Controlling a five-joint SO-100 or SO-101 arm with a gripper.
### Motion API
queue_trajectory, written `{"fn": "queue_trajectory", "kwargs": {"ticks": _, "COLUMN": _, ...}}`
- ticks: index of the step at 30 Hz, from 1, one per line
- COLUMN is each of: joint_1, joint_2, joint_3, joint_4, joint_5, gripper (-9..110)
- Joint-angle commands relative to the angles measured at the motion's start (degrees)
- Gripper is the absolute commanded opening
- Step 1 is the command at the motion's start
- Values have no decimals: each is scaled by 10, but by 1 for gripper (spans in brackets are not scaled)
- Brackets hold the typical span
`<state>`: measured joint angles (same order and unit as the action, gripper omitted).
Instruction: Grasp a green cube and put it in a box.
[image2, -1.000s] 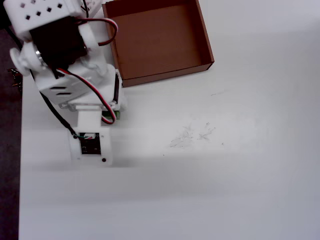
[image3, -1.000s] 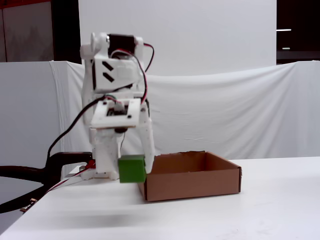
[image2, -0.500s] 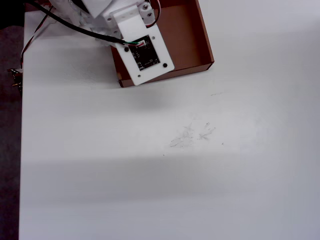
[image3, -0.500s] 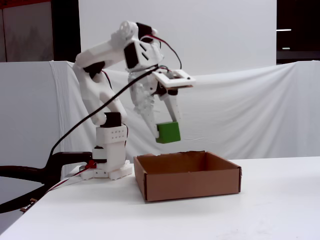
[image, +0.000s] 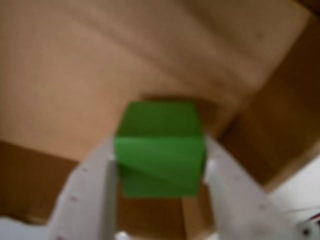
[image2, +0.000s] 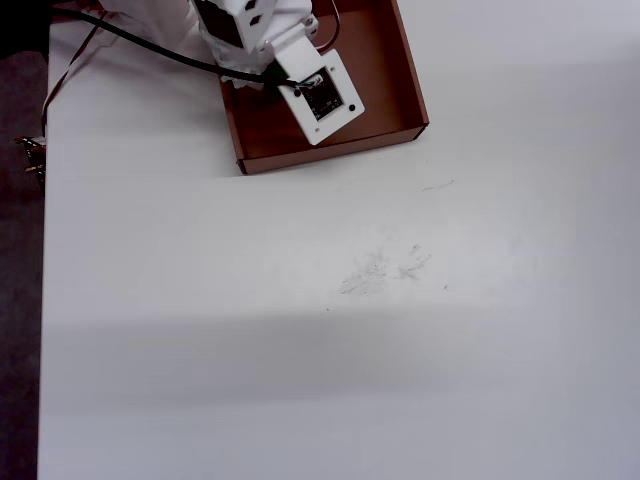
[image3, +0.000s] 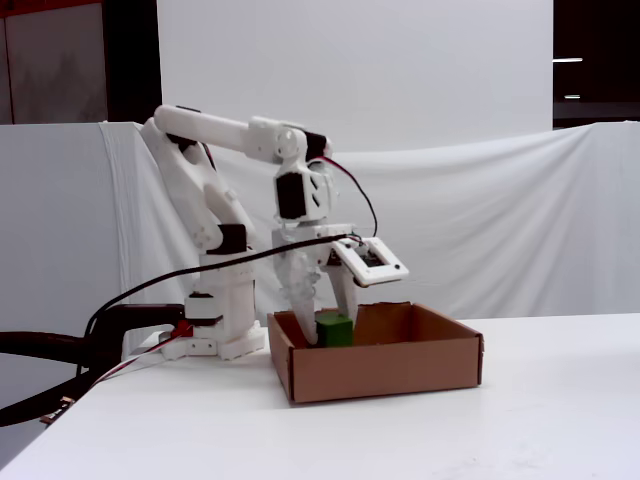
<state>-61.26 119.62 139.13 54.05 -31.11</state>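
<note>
Pincer clenched on green cube, low inside box.
Looks light, stiff, matte; grips well across flat opposite faces.

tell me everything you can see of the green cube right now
The green cube is a small solid block with plain matte faces, blurred in the wrist view. It sits clamped between the two white fingers, one on each side. In the fixed view it hangs low inside the box, partly hidden behind the front wall. Whether it touches the brown floor cannot be told.
</note>
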Motion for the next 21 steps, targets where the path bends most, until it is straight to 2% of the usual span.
{"fn": "queue_trajectory", "kwargs": {"ticks": 1, "joint_1": -4, "joint_2": -28, "joint_3": -3, "joint_4": -25, "joint_5": 3, "gripper": 16}}
{"fn": "queue_trajectory", "kwargs": {"ticks": 11, "joint_1": -4, "joint_2": -59, "joint_3": 10, "joint_4": -57, "joint_5": 3, "gripper": 16}}
{"fn": "queue_trajectory", "kwargs": {"ticks": 18, "joint_1": 28, "joint_2": -51, "joint_3": -56, "joint_4": 33, "joint_5": 3, "gripper": 31}}
{"fn": "queue_trajectory", "kwargs": {"ticks": 21, "joint_1": 56, "joint_2": -34, "joint_3": -127, "joint_4": 103, "joint_5": 3, "gripper": 31}}
